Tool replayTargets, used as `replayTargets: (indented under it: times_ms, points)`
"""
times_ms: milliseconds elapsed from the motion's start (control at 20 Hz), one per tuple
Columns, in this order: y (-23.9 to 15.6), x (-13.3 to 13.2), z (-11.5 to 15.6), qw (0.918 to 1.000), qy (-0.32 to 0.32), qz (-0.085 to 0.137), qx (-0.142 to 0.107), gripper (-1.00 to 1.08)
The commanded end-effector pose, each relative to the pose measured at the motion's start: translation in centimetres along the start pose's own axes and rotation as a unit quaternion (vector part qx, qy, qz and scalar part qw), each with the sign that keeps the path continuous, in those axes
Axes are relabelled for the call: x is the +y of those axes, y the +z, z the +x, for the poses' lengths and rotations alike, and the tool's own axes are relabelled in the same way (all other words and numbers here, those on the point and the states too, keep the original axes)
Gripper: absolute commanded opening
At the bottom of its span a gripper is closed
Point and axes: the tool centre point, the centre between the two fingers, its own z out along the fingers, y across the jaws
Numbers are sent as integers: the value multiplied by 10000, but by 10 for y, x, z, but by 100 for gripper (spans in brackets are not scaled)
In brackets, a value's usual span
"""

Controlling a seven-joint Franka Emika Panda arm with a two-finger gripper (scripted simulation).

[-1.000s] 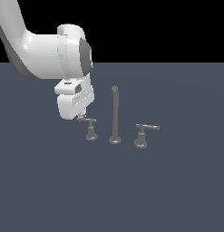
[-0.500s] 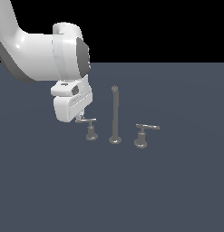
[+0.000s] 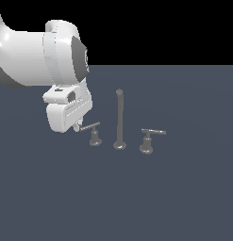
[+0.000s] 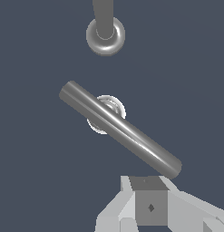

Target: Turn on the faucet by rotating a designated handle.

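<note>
**A:** Bench (image 3: 184, 197) first, since it's the biggest thing here: flat dark blue-grey surface, carrying the whole grey faucet (image 3: 120, 120). Where's your arm sitting?

**B:** My white arm (image 3: 37, 56) comes in from the exterior view's left, and my end effector (image 3: 76, 128) hangs low, right at the outer tip of the handle (image 3: 91, 126). That's the T-shaped lever on the exterior view's left side of the tall post. In the wrist view its bar (image 4: 119, 129) runs diagonally over its round base, with one end just beside my fingertip (image 4: 149, 201). Touching or a hair apart, I can't tell.

**A:** Open or closed?

**B:** Honestly can't tell. The housing hides all but a fingertip outside, and the wrist view only shows a bit of one finger. Nothing's between them that I can see.

**A:** And the other lever?

**B:** Twin lever (image 3: 149, 137) stands on the post's far side, exterior view's right, well apart from me.
</note>
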Motion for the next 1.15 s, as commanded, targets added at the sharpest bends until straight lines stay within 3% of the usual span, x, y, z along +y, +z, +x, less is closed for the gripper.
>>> replayTargets:
  times_ms: [0,500,550,600,1100]
  points:
    - [0,5,4,10000,-14,-18,4,-100]
    - [-1,24,40,10000,52,-31,16,-100]
    - [-1,24,40,10000,52,-31,16,-100]
    - [0,28,17,9999,-131,-36,-24,-100]
    - [-1,14,81,10000,55,-31,17,-100]
